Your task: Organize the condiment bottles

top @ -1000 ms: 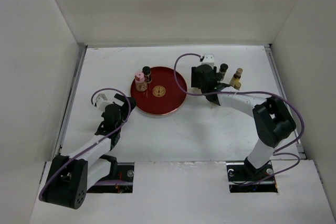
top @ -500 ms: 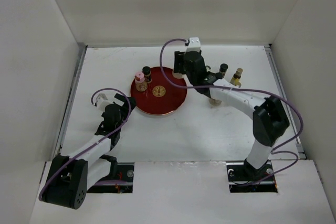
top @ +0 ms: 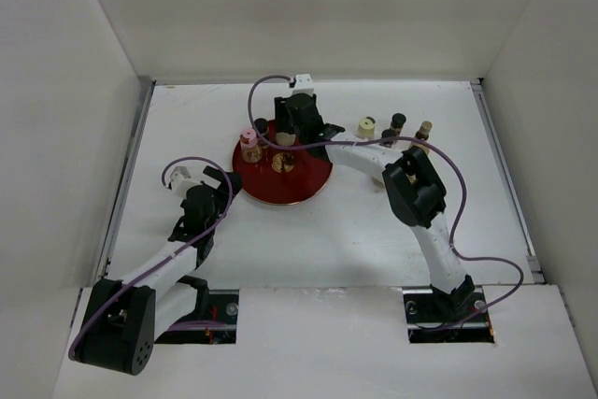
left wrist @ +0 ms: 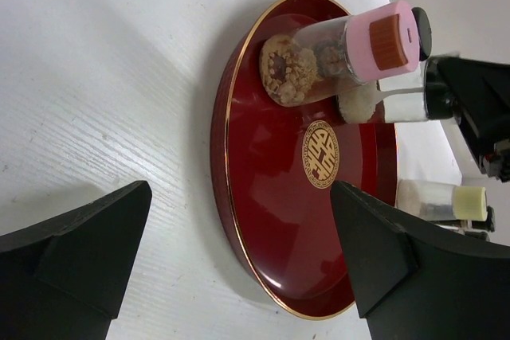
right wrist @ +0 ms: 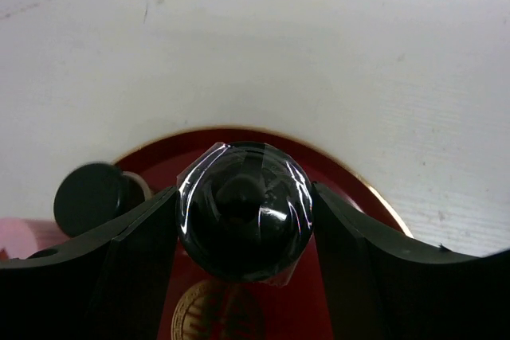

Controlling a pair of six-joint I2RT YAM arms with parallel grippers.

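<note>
My right gripper (top: 289,130) is shut on a black-capped bottle (right wrist: 245,211) and holds it over the back of the round red tray (top: 304,184). A pink-capped jar (top: 249,140) and a black-capped bottle (top: 261,125) stand on the tray's back left; both show in the left wrist view, the black cap just right of the pink cap. More bottles stand right of the tray: a cream-capped one (top: 366,126), a black-capped one (top: 398,121) and a tan-capped one (top: 424,128). My left gripper (top: 220,184) is open and empty at the tray's left edge.
The tray's gold emblem (left wrist: 321,154) marks its bare middle. White walls close in the table on the left, back and right. The right arm (top: 411,184) stretches across the table behind the tray's right side.
My right gripper has swung left from the bottle cluster to over the back of the tray, carrying the black-capped bottle. The left arm has not moved.
</note>
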